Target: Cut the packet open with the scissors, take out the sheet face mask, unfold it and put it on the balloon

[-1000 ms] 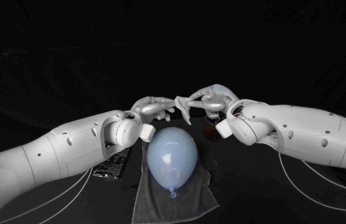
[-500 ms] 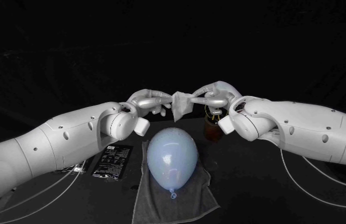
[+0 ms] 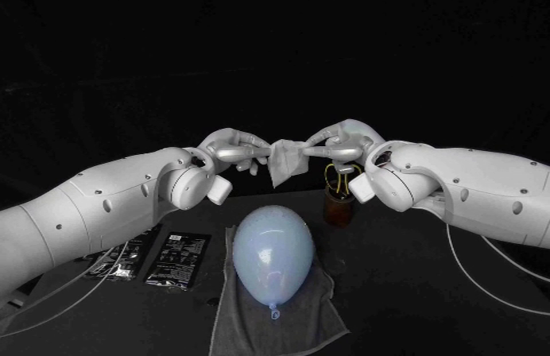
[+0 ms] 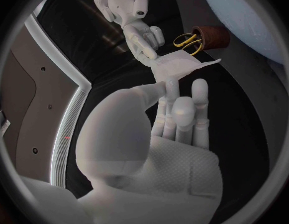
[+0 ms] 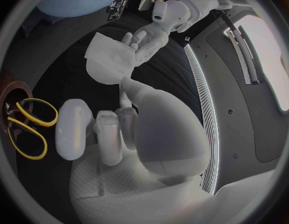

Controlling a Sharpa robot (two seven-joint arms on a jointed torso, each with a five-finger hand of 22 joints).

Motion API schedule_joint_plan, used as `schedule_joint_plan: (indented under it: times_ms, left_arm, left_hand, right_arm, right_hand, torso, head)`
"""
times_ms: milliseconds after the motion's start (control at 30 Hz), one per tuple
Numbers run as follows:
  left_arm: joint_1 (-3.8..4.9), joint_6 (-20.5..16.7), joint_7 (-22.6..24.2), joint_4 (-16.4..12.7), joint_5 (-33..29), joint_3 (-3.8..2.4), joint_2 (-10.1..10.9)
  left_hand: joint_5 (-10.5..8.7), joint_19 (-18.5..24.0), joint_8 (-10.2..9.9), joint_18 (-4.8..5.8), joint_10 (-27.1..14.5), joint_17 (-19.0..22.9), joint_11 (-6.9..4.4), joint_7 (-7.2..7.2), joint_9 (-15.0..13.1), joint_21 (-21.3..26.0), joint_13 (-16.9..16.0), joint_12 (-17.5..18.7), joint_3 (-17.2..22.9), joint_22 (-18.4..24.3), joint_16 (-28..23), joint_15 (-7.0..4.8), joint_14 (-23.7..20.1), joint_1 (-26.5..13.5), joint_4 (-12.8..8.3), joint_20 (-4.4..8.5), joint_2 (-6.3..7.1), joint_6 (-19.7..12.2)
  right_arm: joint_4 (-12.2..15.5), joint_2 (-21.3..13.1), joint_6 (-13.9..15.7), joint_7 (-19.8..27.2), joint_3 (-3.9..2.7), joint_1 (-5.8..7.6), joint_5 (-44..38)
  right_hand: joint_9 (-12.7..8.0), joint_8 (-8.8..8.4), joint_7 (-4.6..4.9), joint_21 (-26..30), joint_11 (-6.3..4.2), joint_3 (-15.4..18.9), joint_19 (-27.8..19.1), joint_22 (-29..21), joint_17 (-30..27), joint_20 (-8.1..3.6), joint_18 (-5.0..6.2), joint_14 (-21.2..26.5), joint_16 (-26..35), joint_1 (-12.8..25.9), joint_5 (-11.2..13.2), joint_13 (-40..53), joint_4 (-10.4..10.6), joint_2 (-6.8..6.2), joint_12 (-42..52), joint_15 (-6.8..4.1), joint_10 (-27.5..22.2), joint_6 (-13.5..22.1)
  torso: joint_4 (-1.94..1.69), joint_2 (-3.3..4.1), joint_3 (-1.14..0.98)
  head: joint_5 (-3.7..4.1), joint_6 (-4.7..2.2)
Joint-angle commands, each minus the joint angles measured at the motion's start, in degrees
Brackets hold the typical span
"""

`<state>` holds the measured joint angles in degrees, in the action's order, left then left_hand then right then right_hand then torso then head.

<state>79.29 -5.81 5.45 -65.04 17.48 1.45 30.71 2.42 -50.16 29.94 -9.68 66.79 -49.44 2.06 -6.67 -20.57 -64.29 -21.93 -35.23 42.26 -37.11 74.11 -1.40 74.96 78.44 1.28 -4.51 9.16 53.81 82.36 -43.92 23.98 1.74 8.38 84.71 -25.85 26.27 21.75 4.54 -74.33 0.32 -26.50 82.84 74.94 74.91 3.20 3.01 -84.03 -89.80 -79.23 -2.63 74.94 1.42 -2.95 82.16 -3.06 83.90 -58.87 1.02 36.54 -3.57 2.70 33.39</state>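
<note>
While our left hand [image 3: 235,151] and right hand [image 3: 339,143] pinch the mask [image 3: 287,162] aloft beyond the balloon [image 3: 274,249], scissors [image 3: 336,175] stand in a cup [image 3: 338,211] beside it; packets [image 3: 179,259] lie on the black bench [image 3: 396,324].

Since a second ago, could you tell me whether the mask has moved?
Yes. In the head view the mask has moved up, away from the balloon, which stayed put.

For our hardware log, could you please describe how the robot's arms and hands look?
Both the left arm and right arm have smooth, rounded white shells dotted with small dark holes; thin white cables trail beneath. The left hand and right hand are silver with slender fingers.
</note>
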Motion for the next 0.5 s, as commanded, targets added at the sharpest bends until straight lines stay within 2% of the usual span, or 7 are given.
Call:
schedule_joint_plan:
  times_ms: [33, 233, 500]
  left_arm:
    - [0.27, 1.1, 0.1, 0.8, 4.9, -0.05, -0.5]
    - [0.43, 0.2, 0.8, 2.9, 7.6, -0.05, -1.3]
    - [0.48, -0.9, 2.0, 4.9, 9.4, -0.05, -1.8]
  left_hand:
    - [0.40, 0.4, 0.2, -0.84, 0.3, 0.2, 0.10, -0.14, -5.0, -0.3, -0.1, -0.3, 0.4, -0.1, 0.2, -0.02, 0.3, -0.3, -0.7, -0.07, -0.41, 0.1]
    - [0.39, 0.4, 0.2, -0.83, 0.2, 0.1, 0.12, -0.16, -5.0, -0.4, -0.1, -0.3, 0.5, -0.1, 0.2, -0.01, 0.3, -0.4, -0.7, -0.08, -0.42, 0.0]
    - [0.39, 0.4, 0.2, -0.82, 0.2, -0.4, 0.14, -0.18, -5.0, -0.4, -0.1, -0.3, 0.5, -0.1, 0.5, 0.01, 0.5, -0.5, -0.8, -0.08, -0.44, 0.0]
  right_arm:
    - [-0.3, 0.2, -1.9, -0.7, -0.10, 0.54, -1.0]
    - [-0.9, 0.5, -1.7, -0.8, -0.25, 1.70, -0.2]
    - [-1.7, 0.7, -2.1, -1.5, -0.44, 2.96, 0.3]
  right_hand:
    - [0.1, 0.25, -0.16, 0.3, -0.24, -0.4, 0.0, 10.2, 15.1, -0.28, 0.37, -6.0, -0.2, 0.5, -0.2, 9.1, 0.0, 0.12, 0.3, -0.29, 1.8, -0.3]
    - [0.1, 0.38, -0.16, 0.2, -0.24, -0.5, 0.1, 10.3, 15.1, -0.28, 0.34, -6.0, -0.2, 0.6, -0.2, 9.2, -0.1, 0.14, 0.5, -0.29, 1.9, -0.3]
    - [0.2, 0.43, -0.16, 0.1, -0.25, -0.6, 0.1, 10.3, 15.1, -0.28, 0.33, -6.0, -0.2, 0.6, -0.2, 9.3, -0.1, 0.14, 0.6, -0.29, 2.0, -0.3]
  torso:
    - [-0.05, 0.07, 0.01]
    - [-0.04, 0.08, -0.02]
    - [0.02, 0.03, 0.04]
  head:
    - [0.08, -0.12]
    - [0.17, -0.27]
    - [0.28, -0.28]
